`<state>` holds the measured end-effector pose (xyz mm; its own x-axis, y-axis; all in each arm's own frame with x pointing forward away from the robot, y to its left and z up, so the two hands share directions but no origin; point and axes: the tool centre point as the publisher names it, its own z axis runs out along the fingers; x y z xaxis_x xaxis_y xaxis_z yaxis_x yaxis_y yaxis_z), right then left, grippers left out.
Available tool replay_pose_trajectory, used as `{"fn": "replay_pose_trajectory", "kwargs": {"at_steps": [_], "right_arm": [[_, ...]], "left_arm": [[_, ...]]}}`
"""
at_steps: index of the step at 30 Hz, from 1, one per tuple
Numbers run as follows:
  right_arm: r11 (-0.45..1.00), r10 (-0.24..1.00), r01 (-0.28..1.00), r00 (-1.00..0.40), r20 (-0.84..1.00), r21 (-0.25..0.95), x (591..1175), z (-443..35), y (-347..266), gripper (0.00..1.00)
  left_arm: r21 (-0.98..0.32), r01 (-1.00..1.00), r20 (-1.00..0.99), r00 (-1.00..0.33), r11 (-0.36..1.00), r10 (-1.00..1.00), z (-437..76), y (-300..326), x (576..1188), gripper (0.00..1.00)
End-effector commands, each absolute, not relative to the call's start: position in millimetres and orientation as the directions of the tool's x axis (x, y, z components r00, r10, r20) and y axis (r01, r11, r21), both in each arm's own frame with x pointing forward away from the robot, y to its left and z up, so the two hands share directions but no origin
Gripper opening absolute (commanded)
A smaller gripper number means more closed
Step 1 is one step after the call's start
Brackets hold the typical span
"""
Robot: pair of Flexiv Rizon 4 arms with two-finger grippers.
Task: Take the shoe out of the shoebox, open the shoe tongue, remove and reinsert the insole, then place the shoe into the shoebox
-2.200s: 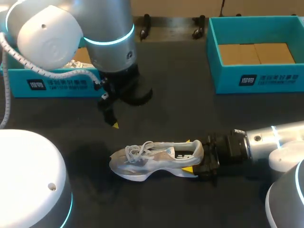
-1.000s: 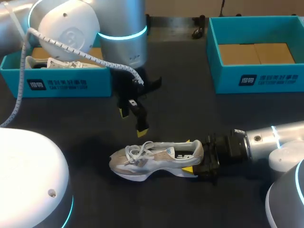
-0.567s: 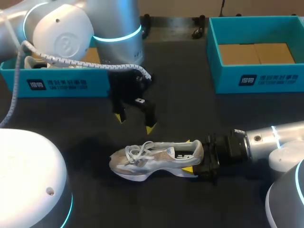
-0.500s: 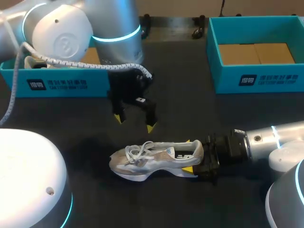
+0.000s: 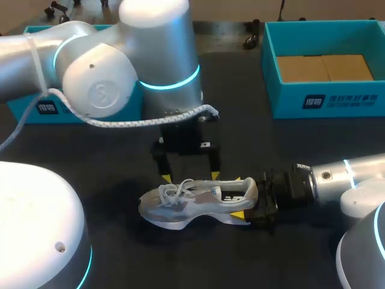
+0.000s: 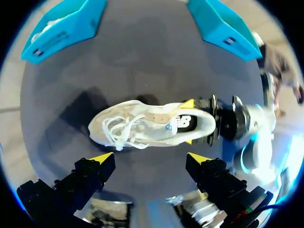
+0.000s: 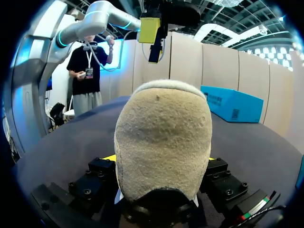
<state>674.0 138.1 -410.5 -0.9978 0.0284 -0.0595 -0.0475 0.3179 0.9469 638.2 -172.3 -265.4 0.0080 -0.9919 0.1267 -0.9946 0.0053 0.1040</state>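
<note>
Pale grey shoe point(image 5: 195, 201) upright, laces loose, toe left; right gripper point(image 5: 240, 197) clamped on heel, left gripper point(image 5: 190, 175) spread wide above laces

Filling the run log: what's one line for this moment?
shoe: on table | right arm: jaws shut on heel | left arm: jaws open over shoe

Left arm in from the left, wrist vertical, left gripper point(image 5: 188, 175) pointing straight down, fingers spread wide. Right arm low, in from the right, right gripper point(image 5: 243, 197) horizontal, fingers clamped on shoe point(image 5: 186, 201) heel.
</note>
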Motion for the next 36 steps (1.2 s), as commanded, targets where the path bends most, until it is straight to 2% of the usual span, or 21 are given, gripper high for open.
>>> {"fn": "replay_pose_trajectory", "kwargs": {"at_steps": [1,13,18,26,36], "right_arm": [[0.322,0.027,-0.047,-0.998,-0.058,0.946,675,-414,140,0.0],[0.322,0.027,-0.047,-0.998,-0.058,0.946,675,-414,140,0.0],[0.322,0.027,-0.047,-0.998,-0.058,0.946,675,-414,140,0.0],[0.322,0.027,-0.047,-0.998,-0.058,0.946,675,-414,140,0.0],[0.322,0.027,-0.047,-0.998,-0.058,0.946,675,-414,140,0.0]], "left_arm": [[0.074,-0.821,0.002,0.567,-0.566,-0.824,-272,-185,637,1.0],[0.026,-0.783,-0.079,0.617,-0.621,-0.783,-297,-199,651,1.0],[0.037,-0.798,-0.097,0.596,-0.601,-0.797,-304,-201,651,1.0],[-0.029,-0.824,-0.125,0.564,-0.565,-0.816,-310,-220,640,1.0],[-0.055,-0.814,-0.195,0.577,-0.578,-0.793,-317,-227,650,1.0]]}}
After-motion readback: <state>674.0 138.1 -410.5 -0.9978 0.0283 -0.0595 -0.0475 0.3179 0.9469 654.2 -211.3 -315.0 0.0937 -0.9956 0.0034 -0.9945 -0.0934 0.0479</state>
